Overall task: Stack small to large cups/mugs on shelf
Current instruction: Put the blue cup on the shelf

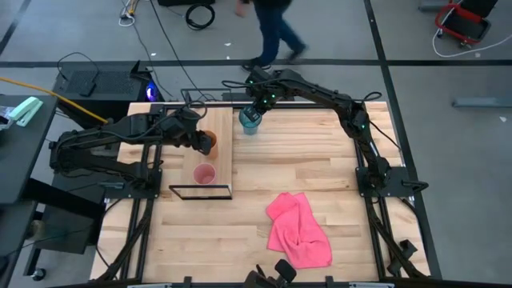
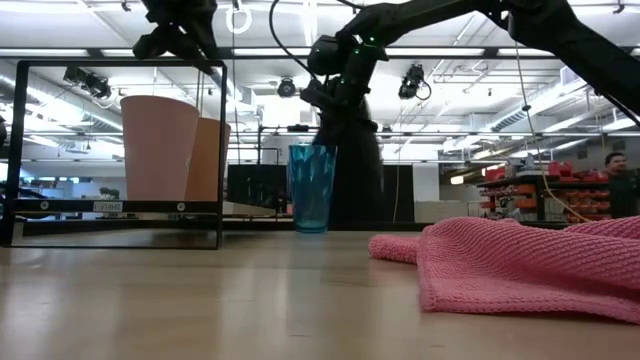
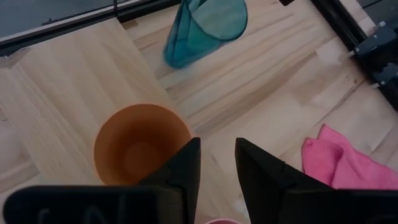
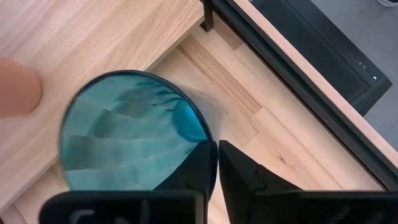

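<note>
The shelf [image 1: 220,120] is a light plank in a black frame on the table's left part. The pink cup [image 1: 205,174] and the orange cup [image 1: 210,142] stand upright on it; both also show in the low view, pink [image 2: 158,148] and orange [image 2: 208,158]. The teal tumbler [image 1: 250,122] stands on the tabletop just right of the shelf's far end. My left gripper [image 3: 217,163] is open and empty, above the orange cup [image 3: 140,146] and clear of it. My right gripper [image 4: 217,155] is shut on the tumbler [image 4: 127,130]. My right gripper pinches the tumbler's rim [image 4: 200,138] on its far right side, one finger inside the wall and one outside. The fingers come from above, pointing down. The tumbler stays upright, and in the low view its base [image 2: 310,228] looks set on the table.
A pink cloth [image 1: 298,232] lies bunched on the table's near right part. The shelf's black frame [image 2: 220,150] rises on the near side of the cups. A person [image 1: 276,32] walks on the floor beyond the table's far edge. Bare wood lies between the shelf and the cloth.
</note>
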Robot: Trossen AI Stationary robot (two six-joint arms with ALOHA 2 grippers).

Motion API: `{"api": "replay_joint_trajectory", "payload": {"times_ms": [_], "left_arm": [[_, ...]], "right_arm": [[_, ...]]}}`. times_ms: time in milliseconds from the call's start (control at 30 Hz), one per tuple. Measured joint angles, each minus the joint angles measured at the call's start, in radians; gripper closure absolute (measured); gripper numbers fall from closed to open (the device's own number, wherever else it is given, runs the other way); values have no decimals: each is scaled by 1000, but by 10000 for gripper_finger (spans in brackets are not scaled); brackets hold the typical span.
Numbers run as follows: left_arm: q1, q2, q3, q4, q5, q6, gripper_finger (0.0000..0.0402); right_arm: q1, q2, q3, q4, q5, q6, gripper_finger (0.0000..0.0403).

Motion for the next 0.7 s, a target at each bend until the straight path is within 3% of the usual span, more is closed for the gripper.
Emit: {"api": "replay_joint_trajectory", "payload": {"times_ms": [333,700], "left_arm": [[17,4,0,129,-9,56,294],[105,103,1,322,16,140,294]], "right_arm": [[0,0,0,9,-9,7,349],[0,0,0,13,-11,28,332]]}}
